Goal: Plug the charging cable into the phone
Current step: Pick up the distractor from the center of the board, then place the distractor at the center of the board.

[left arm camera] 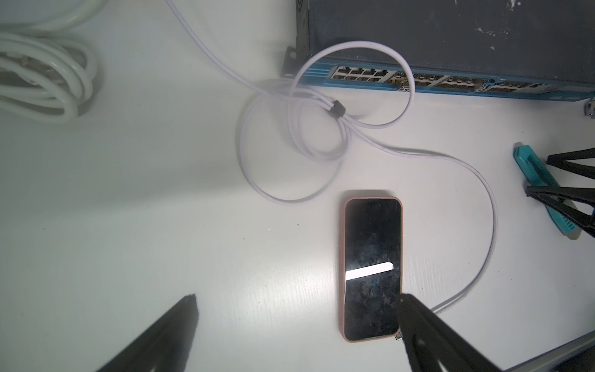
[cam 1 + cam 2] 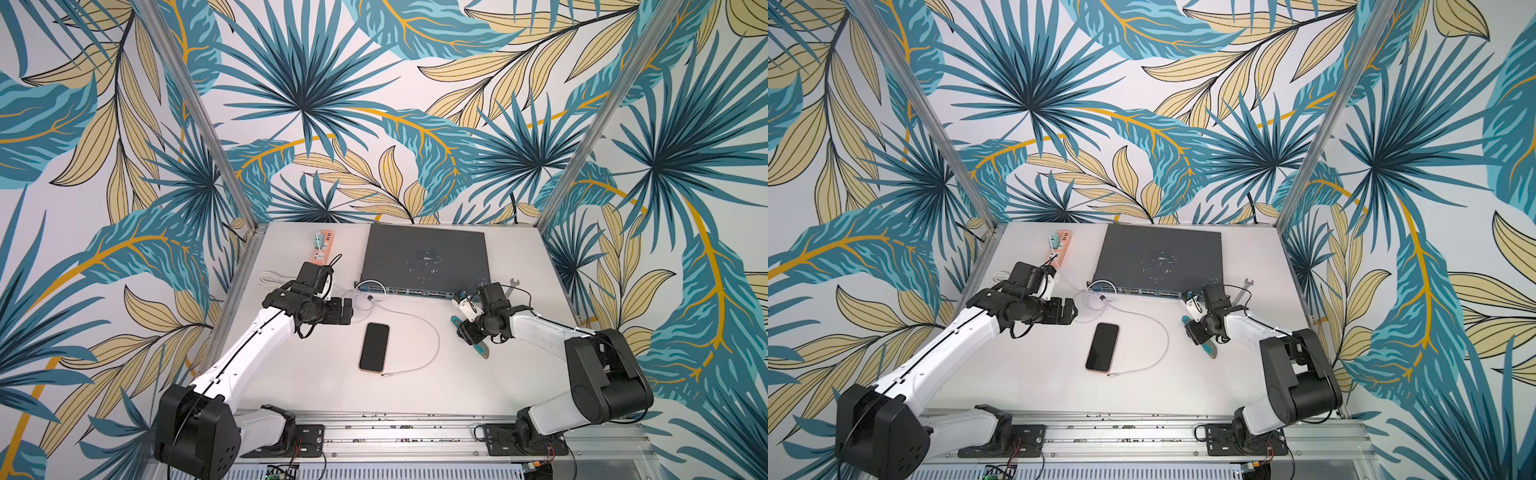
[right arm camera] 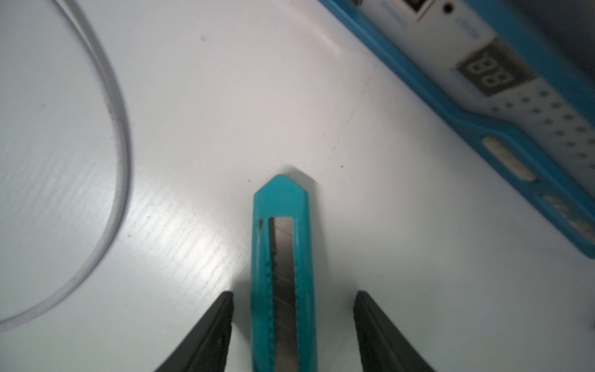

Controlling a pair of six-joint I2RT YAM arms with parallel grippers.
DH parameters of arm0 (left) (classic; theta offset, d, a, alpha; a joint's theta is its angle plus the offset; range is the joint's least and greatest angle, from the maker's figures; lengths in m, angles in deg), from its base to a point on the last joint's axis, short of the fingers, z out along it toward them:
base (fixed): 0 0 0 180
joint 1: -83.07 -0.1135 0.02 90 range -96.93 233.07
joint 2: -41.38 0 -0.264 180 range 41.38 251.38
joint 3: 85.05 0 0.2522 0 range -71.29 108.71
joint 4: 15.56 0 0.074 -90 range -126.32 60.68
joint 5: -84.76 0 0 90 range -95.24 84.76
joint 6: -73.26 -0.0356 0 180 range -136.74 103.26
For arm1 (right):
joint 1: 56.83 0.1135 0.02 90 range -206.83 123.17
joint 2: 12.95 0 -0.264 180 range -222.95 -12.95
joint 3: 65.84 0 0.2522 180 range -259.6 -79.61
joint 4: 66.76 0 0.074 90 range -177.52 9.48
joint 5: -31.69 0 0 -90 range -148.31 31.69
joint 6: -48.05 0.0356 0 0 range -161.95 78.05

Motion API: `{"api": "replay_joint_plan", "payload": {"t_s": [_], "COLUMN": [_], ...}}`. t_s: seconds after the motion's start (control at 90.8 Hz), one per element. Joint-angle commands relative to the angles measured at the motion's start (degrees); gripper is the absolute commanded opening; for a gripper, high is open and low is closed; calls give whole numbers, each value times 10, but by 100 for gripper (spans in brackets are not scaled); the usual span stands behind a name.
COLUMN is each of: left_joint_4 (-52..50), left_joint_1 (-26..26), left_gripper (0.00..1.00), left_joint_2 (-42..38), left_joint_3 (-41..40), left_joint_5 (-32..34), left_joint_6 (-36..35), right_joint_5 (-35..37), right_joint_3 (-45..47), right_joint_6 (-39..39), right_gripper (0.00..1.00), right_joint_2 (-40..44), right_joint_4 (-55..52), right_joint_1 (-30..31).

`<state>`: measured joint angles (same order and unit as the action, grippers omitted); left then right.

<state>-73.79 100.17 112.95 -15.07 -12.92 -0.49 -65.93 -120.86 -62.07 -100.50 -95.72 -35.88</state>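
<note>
The phone (image 2: 374, 347) (image 2: 1102, 347) lies flat, screen up, mid-table; it also shows in the left wrist view (image 1: 372, 267). The charging cable (image 2: 436, 340) (image 2: 1167, 336) (image 1: 492, 225) curves round the phone's right side from a tied loop. Its silver connector tip (image 2: 384, 375) (image 2: 1109, 375) rests on the table just off the phone's near corner. My left gripper (image 2: 347, 311) (image 2: 1069, 311) (image 1: 297, 299) hovers open, left of and beyond the phone. My right gripper (image 2: 467, 332) (image 2: 1196, 332) (image 3: 293, 294) is open astride a teal utility knife (image 3: 283, 257), clear gaps both sides.
A dark grey network switch (image 2: 424, 257) sits at the back. Beside it are a pink power strip (image 2: 322, 245) and a coiled thick white cord (image 2: 272, 278). A wrench (image 2: 513, 284) lies by the switch's right corner. The knife (image 2: 482, 349) lies right of the cable's arc.
</note>
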Motion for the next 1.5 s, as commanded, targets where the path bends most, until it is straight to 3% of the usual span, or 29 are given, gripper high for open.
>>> {"api": "replay_joint_plan", "payload": {"t_s": [0.0, 0.165, 0.297, 0.507, 0.727, 0.969, 1.135, 1.223, 1.267, 1.388, 1.487], "left_joint_4": [-3, -2, -3, 3, 5, -10, -30, -37, -38, -38, -33], "left_joint_1": [-5, -6, -8, -8, -8, -8, -10, -12, -13, -14, -14], "left_gripper": [100, 100, 100, 100, 100, 100, 100, 100, 100, 100, 100], "left_joint_2": [-6, 0, 8, 16, 30, 33, 16, 9, 6, -2, -5], "left_joint_3": [-3, 0, 4, 5, 14, 29, 28, 25, 24, 20, 17], "left_joint_5": [6, 6, 3, -5, -15, -18, -1, 2, 3, 4, 5], "left_joint_6": [6, 8, 9, 16, 16, 11, 1, 0, 1, 5, 10], "right_joint_5": [-24, -20, -5, 29, 82, 118, 113, 129, 139, 173, 195], "right_joint_3": [3, -5, -10, 10, 39, 35, 7, -6, -9, -9, -31], "right_joint_6": [-8, -6, 4, 35, 55, 87, 102, 108, 114, 133, 163], "right_gripper": [52, 29, 22, 19, 22, 23, 25, 29, 38, 97, 100], "right_joint_2": [-24, -25, 7, 109, 180, 91, 15, -15, -19, 12, 51], "right_joint_4": [-51, -60, -61, -41, -29, 21, 41, 42, 45, 60, 42], "right_joint_1": [-3, -4, -5, -31, -99, -212, -238, -240, -242, -244, -245]}}
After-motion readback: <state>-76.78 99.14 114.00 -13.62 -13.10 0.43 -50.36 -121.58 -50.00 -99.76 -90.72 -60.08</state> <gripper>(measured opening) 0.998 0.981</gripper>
